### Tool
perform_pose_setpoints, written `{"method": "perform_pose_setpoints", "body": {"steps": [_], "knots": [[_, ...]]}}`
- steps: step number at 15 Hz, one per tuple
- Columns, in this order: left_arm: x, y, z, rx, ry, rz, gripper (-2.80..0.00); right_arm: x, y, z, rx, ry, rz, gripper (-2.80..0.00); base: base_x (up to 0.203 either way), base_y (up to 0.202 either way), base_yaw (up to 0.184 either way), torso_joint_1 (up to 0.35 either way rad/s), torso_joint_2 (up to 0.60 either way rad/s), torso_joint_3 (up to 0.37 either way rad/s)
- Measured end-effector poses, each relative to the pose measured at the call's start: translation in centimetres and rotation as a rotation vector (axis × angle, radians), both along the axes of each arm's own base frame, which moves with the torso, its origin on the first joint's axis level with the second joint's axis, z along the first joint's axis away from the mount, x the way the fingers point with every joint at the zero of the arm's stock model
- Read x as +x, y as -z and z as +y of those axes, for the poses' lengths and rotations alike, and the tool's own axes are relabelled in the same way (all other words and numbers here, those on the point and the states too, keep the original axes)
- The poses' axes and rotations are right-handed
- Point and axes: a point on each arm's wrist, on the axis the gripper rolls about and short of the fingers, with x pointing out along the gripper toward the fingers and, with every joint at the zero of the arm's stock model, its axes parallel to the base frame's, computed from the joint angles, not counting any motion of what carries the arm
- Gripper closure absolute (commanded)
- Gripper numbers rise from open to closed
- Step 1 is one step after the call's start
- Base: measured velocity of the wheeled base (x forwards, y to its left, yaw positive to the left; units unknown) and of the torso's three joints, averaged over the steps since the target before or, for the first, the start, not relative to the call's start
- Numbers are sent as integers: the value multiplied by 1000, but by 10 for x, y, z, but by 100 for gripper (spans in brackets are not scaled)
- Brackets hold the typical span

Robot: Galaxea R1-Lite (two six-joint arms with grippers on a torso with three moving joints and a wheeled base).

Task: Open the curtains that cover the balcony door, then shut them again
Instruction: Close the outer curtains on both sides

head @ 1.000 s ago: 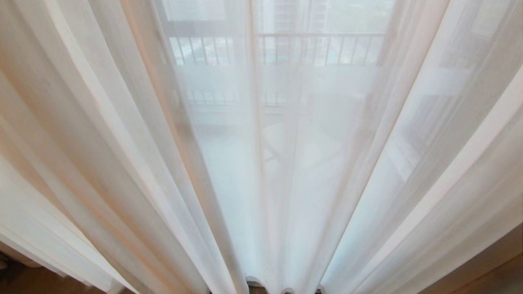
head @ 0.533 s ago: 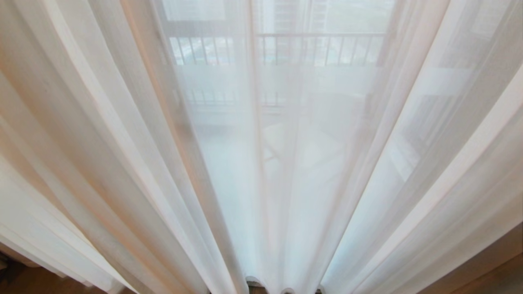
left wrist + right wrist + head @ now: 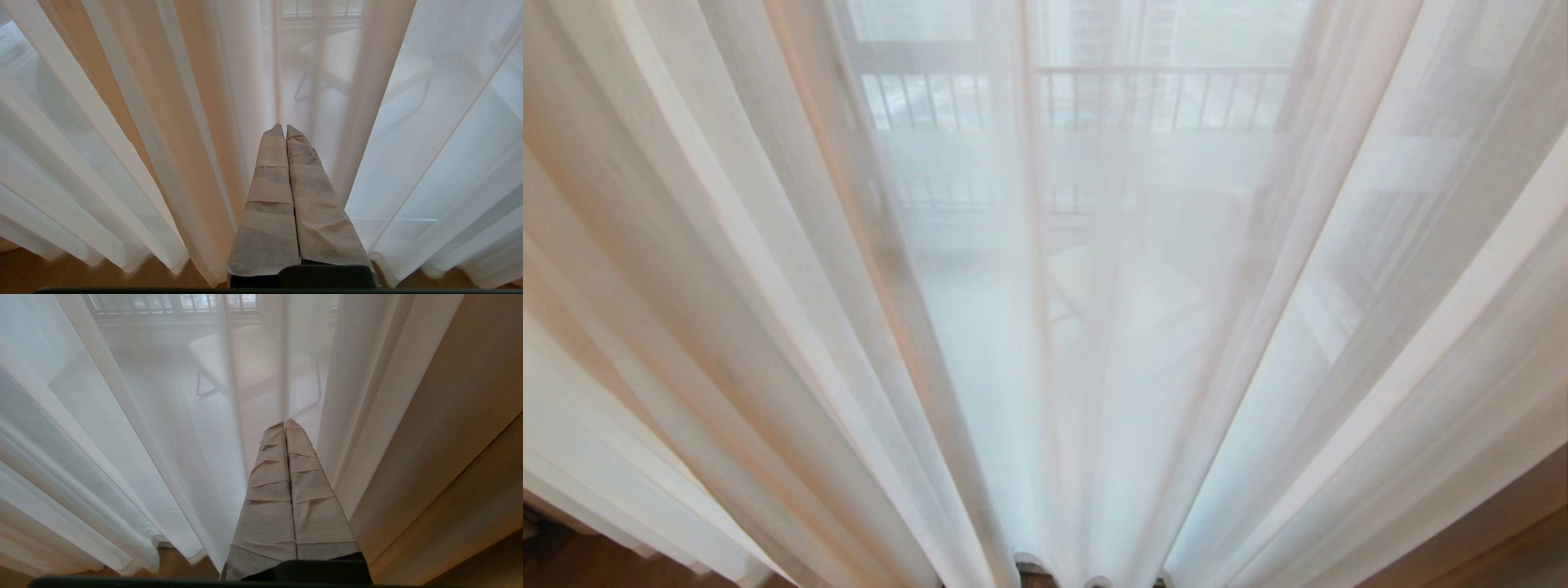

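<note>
daylight comes through from a balcony behind fabric; wood floor (image 3: 1519, 531) shows at lower corners of head view.

curtains: white sheers (image 3: 1094, 343) hang drawn across the whole head view, pleats converging toward the hem. translucent — a railing (image 3: 1160, 98) w/ vertical bars and a pale chair (image 3: 253, 359) on thin legs show faintly through. a warmer beige fold (image 3: 866, 204) runs down the left of centre. heavier beige drape (image 3: 461, 428) visible at one edge in right wrist view, beside the sheer. balcony door frame: only vague darker bands behind the fabric, cannot tell more. hems reach the floor.

left gripper (image 3: 285, 127): not in head view. wrist view shows both fingers (image 3: 269, 192) wrapped in tan tape, pressed together along their length, nothing between them. tips point at the sheers, in front of a fold where beige and white pleats meet. contact w/ fabric: cannot tell; no cloth pinched.

right gripper (image 3: 284, 424): not in head view. taped fingers (image 3: 314, 498) also closed flat against each other, empty. tips aim at the sheer just beside the heavier drape; touching or apart cannot be told.

curtains lie ahead of both grippers, between them and the balcony; neither gripper has hold of any panel.
</note>
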Motion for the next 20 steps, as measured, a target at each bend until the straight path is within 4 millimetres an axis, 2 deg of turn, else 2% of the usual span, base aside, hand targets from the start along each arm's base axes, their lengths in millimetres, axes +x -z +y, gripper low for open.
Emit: {"method": "perform_pose_setpoints", "body": {"steps": [7, 20], "knots": [[0, 0, 0, -1, -1, 0, 0, 0, 0, 0, 0, -1, 0, 0, 0, 14, 0, 0, 0, 0], [0, 0, 0, -3, -2, 0, 0, 0, 0, 0, 0, 0, 0, 0, 0, 189, 1, 2, 2, 3]]}}
